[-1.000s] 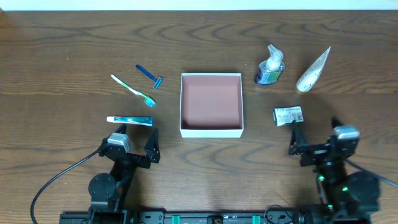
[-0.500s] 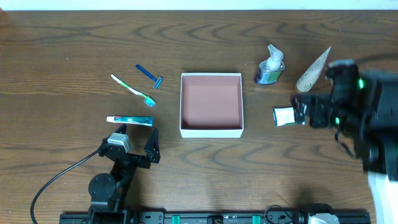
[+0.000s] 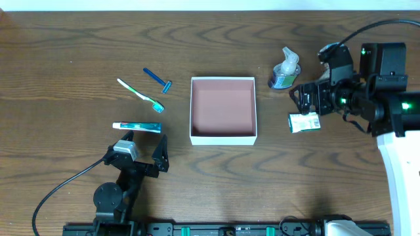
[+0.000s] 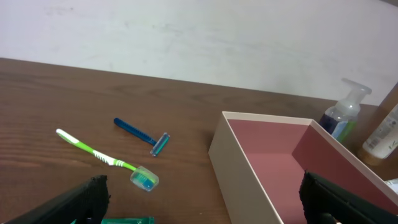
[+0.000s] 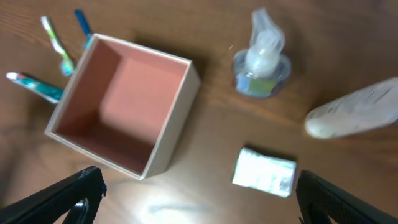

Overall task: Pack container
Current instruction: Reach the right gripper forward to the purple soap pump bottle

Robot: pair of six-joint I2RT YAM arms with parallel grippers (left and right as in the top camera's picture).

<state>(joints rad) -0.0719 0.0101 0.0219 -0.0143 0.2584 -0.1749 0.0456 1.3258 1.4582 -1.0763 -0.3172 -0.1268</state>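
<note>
Left gripper (image 3: 146,141): it sits at the near edge of the desk (image 3: 65,52) with jaws spread and nothing in them. It has not moved in the last second.
Toothpaste (image 3: 136,126): it lies just beyond that gripper, untouched.
Container (image 3: 222,108): it sits mid-desk with its open side up. The pink floor is bare, so nothing is packed yet.
Packet (image 3: 304,122): it lies just right of the container, not touching it, where it was a second ago.
Right gripper (image 3: 304,99): this is what has changed. A second ago it was already moving, raised, at the near right. Now I have it swung out over the right side of the desk, above the packet, with jaws wide and empty.
Meaning: I judge this to be the reach for the first item. It is probably the packet or the pump bottle (image 3: 285,70), but I cannot tell which.
Toothbrush (image 3: 140,94), razor (image 3: 157,80): both lie far left of the container, undisturbed.
Right wrist view: it shows a white tube (image 5: 354,112), blurred, lying beyond the packet. In the overhead view my right arm hides this tube.
Left wrist view: it shows how high the container's walls stand. It also shows the bottle's pump rising behind the far corner, which the overhead view flattens.
</note>
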